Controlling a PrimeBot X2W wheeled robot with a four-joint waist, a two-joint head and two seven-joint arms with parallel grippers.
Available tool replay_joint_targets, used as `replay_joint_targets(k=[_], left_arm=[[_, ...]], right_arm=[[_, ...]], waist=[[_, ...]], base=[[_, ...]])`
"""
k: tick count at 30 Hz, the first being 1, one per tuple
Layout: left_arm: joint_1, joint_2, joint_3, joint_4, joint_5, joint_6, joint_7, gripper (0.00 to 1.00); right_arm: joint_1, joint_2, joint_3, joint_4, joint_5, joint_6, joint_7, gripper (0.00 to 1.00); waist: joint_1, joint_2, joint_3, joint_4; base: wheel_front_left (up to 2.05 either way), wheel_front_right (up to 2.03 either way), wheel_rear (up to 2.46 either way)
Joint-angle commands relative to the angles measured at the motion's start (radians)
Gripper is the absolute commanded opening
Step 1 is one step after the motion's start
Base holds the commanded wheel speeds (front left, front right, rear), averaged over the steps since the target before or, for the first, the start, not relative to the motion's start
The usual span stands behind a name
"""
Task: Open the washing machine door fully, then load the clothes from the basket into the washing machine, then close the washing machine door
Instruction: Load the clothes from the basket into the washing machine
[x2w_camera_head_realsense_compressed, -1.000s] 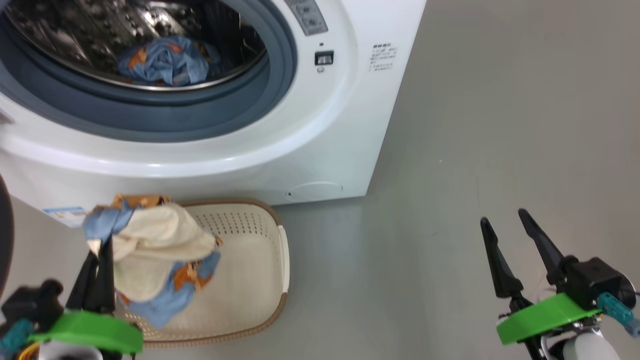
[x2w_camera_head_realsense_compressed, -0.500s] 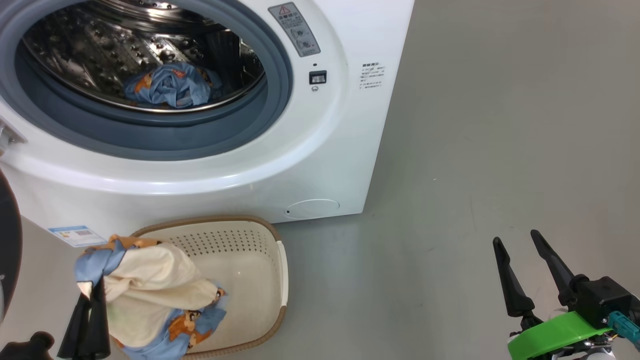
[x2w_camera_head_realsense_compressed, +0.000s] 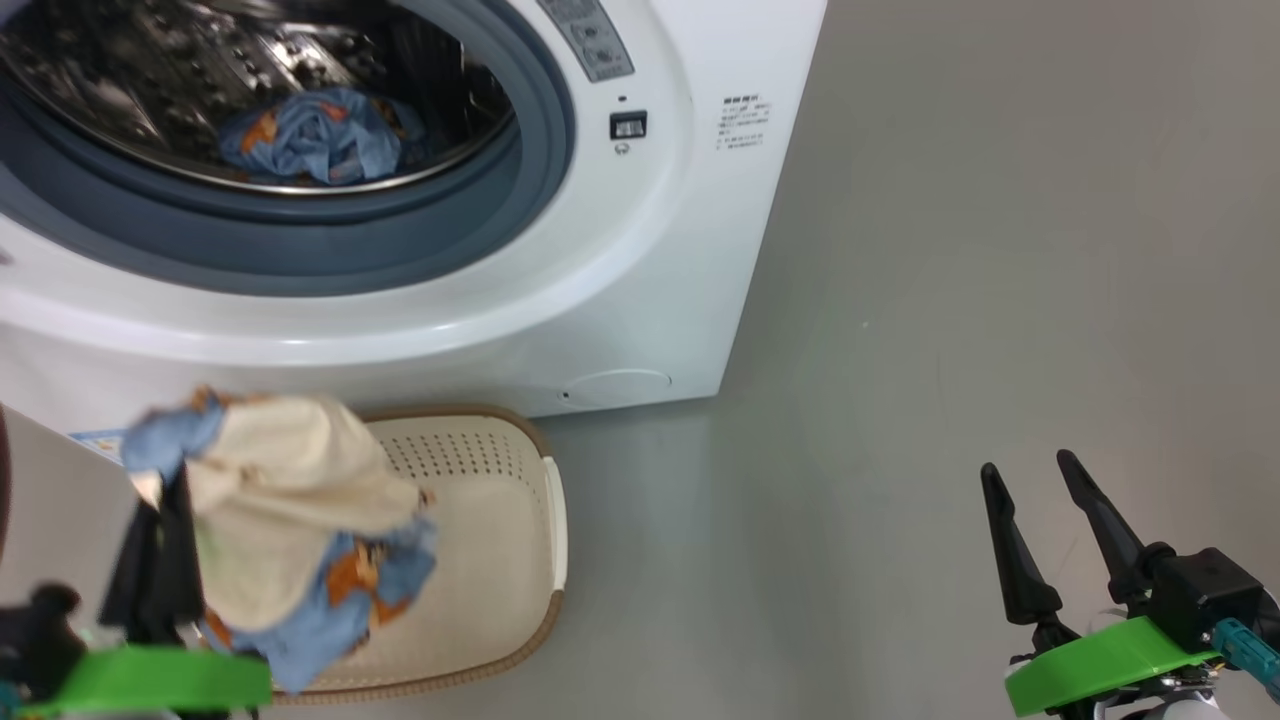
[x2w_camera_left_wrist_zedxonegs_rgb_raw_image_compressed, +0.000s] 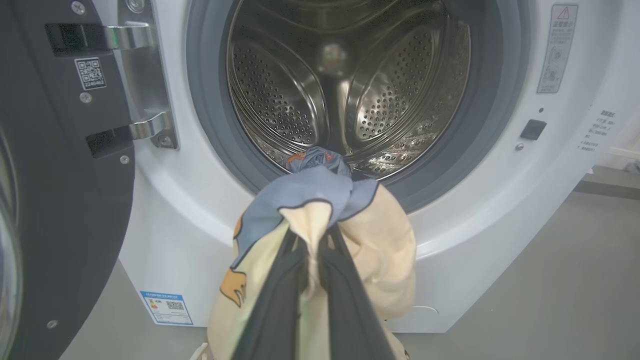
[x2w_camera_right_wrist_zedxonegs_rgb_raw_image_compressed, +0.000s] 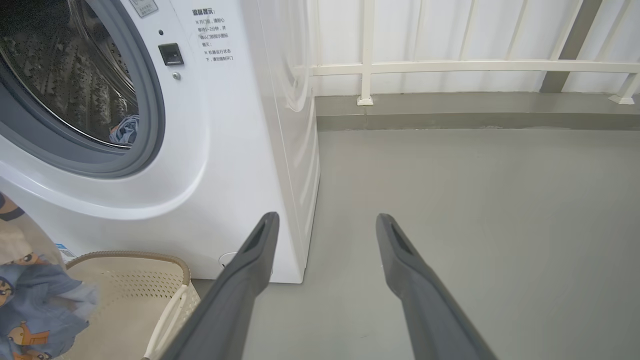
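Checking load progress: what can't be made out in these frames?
- basket, head view: held garment hides its left half; anything left there unknown.
- washing machine door, left wrist view: cut off by left edge.
- held garment, head view: print motion-blurred.
- printed notice on washing machine, head view: too small.

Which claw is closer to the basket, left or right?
Left. The left claw holds a garment over the left side of the basket; the right claw stands open over the floor, well to its right.
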Motion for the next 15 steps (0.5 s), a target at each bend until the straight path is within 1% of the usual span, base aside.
replay_joint_targets(k=[1, 7, 8, 9, 11, 15], left_arm=[[-0.057, 0.034, 0.032, -0.033, -0.004, -0.002, -0.006, 0.0], [-0.217, 0.091, 0.012, -0.035, 0.008, -0.002, -0.006, 0.0], [-0.252, 0.102, 0.008, -0.033, 0.011, -0.002, -0.006, 0.0], [-0.329, 0.123, 0.005, -0.024, 0.018, -0.002, -0.006, 0.0], [-0.407, 0.145, 0.003, -0.011, 0.029, -0.002, -0.006, 0.0], [-0.556, 0.174, 0.006, 0.071, 0.029, -0.002, -0.006, 0.0]], right_arm=[[-0.022, -0.002, 0.019, -0.027, 0.0, 0.003, -0.005, 1.0], [-0.049, 0.019, 0.024, -0.028, 0.0, 0.003, -0.005, 1.0], [-0.054, 0.022, 0.025, -0.028, 0.0, 0.003, -0.005, 1.0], [-0.065, 0.028, 0.027, -0.029, 0.0, 0.003, -0.005, 1.0], [-0.075, 0.034, 0.031, -0.031, 0.0, 0.003, -0.005, 1.0], [-0.096, 0.046, 0.039, -0.033, 0.002, 0.003, -0.005, 1.0]], waist=[[0.0, 0.0, 0.025, -0.011], [0.0, 0.0, 0.077, -0.03], [0.0, 0.0, 0.086, -0.033], [0.0, 0.0, 0.102, -0.041], [0.0, 0.0, 0.12, -0.051], [0.0, 0.0, 0.157, -0.074]], base=[[0.0, 0.0, 0.0], [0.0, 0.0, 0.0], [0.0, 0.0, 0.0], [0.0, 0.0, 0.0], [0.0, 0.0, 0.0], [0.0, 0.0, 0.0]])
